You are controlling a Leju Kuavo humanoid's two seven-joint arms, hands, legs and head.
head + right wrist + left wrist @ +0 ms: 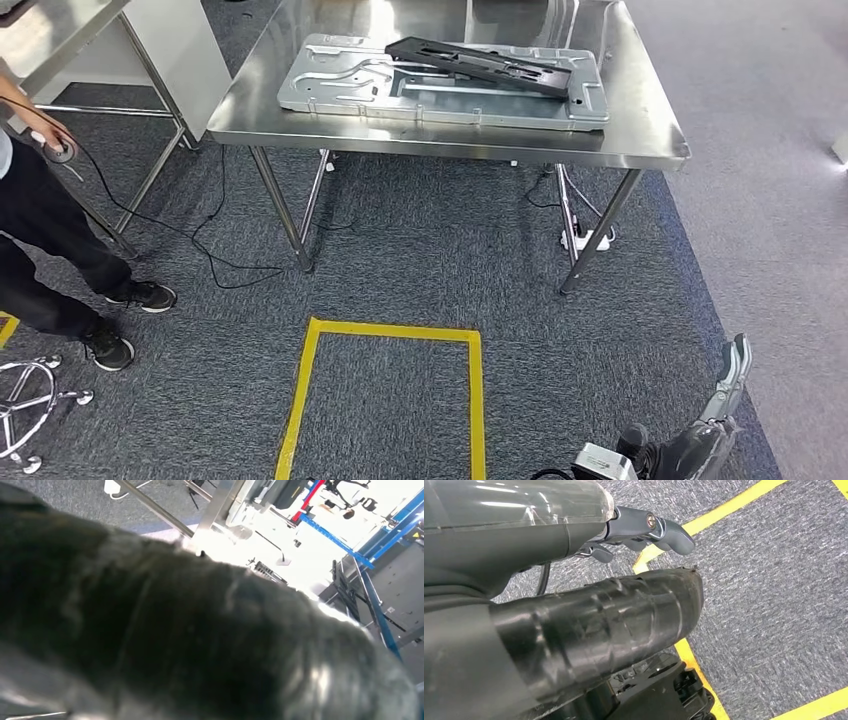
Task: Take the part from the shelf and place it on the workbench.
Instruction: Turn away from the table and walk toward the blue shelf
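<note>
We note the black part (492, 65) lying tilted on the silver sheet-metal panel (350, 85), both on the steel workbench (640, 135), panel flat, part crossing its far right portion. The right hand (722, 400) points upward at the robot's side, well apart from the workbench, fingers extended, nothing held. In the left wrist view the left hand (644, 530) sits above grey carpet w/ fingers partly curled, nothing in it that we can see; it counts as open. Yellow floor tape (390, 335) marks a rectangle in front of the workbench. A person (50, 250) stands at left beside a second table (60, 40), hand on a cabled device (62, 150).
</note>
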